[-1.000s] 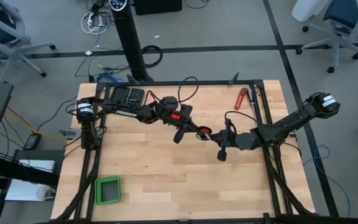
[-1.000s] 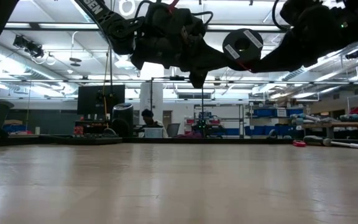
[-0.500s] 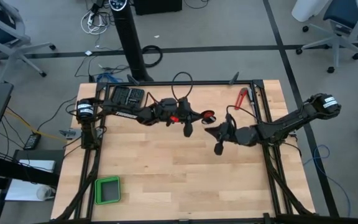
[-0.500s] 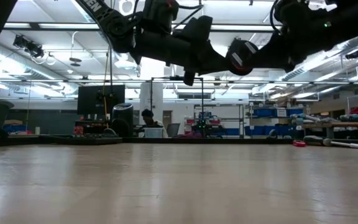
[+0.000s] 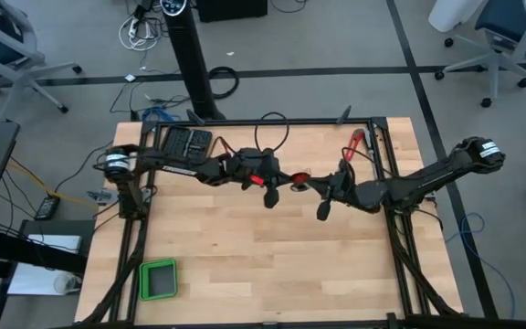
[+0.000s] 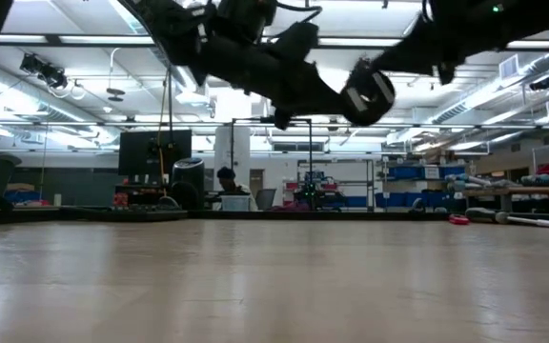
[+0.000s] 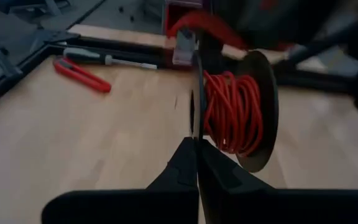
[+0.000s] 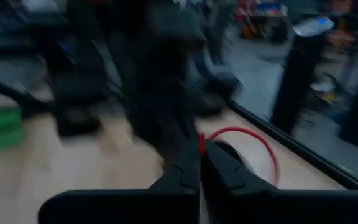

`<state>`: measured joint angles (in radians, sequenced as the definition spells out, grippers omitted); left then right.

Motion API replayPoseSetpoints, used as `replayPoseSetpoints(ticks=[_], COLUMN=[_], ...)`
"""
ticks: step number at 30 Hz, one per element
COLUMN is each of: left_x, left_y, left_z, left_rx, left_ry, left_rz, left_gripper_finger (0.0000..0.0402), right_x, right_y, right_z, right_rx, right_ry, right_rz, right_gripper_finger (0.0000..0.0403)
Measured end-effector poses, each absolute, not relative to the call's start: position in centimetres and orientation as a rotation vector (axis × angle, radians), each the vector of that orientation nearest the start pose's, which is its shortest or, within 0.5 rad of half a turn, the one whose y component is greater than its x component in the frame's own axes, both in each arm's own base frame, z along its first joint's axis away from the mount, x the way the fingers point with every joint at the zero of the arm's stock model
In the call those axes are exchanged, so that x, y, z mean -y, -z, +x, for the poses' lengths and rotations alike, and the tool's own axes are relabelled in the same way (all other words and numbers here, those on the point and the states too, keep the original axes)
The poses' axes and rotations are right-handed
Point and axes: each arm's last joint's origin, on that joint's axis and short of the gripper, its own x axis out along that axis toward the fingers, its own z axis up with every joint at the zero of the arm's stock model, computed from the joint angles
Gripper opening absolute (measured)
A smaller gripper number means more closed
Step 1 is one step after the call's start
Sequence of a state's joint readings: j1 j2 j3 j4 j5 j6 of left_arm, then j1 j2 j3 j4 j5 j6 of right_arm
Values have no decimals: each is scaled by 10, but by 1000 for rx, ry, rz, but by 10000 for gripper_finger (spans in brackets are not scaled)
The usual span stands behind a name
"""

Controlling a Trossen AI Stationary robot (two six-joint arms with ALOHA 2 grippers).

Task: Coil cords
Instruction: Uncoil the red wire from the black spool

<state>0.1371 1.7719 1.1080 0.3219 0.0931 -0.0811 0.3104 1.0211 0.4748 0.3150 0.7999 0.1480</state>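
The red cord (image 7: 232, 112) is wound on a black spool (image 5: 298, 177) that hangs high above the middle of the table, between my two grippers. My left gripper (image 7: 196, 146) comes from the table's left and is shut on the spool. My right gripper (image 8: 201, 152) comes from the right and is shut on a free stretch of the cord, which curves away from its tips in a red arc (image 8: 253, 140). In the low view the spool (image 6: 368, 90) shows well clear of the tabletop. My left gripper pinches the rim of the spool's thin flange (image 7: 195, 127) between its two fingers, reaching nearly level from the table's left. The spool is lifted clear of the table, its axis roughly level. My right gripper pinches the red cord (image 8: 201, 142) between its fingertips. It comes nearly level from the table's right. The cord leaves the tips as a slack arc, off the table.
A red-handled hand tool (image 5: 354, 144) lies near the far right of the table. A black box (image 5: 188, 142) sits at the far left and a green tray (image 5: 158, 279) at the near left. A black frame (image 5: 386, 155) runs round the table.
My left gripper has swung its wrist and carried the spool a little toward the table's far edge, turning the spool about. My right gripper has risen and drawn toward the far edge, staying close to the spool. Both have stayed shut.
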Motion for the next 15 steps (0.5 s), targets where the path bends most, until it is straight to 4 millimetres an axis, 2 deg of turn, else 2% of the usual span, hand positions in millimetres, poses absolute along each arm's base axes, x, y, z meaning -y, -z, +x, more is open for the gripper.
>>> replayPoseSetpoints(ticks=[4,8,11,15], left_x=[-50,-46,-42,-38], left_y=[-244,-265,-271,-277], left_z=[376,364,364,368], left_rx=[-384,-366,-331,-247], left_ry=[-97,-191,-236,-274], left_rz=[-28,70,108,128], left_gripper_finger=[0,0,0,0], right_x=[-46,-44,-42,-41], right_y=[-235,-229,-222,-214], right_z=[191,182,185,200], right_rx=[-245,-305,-328,-337], right_ry=[588,638,663,639], right_rz=[6,46,89,138], right_gripper_finger=[0,0,0,0])
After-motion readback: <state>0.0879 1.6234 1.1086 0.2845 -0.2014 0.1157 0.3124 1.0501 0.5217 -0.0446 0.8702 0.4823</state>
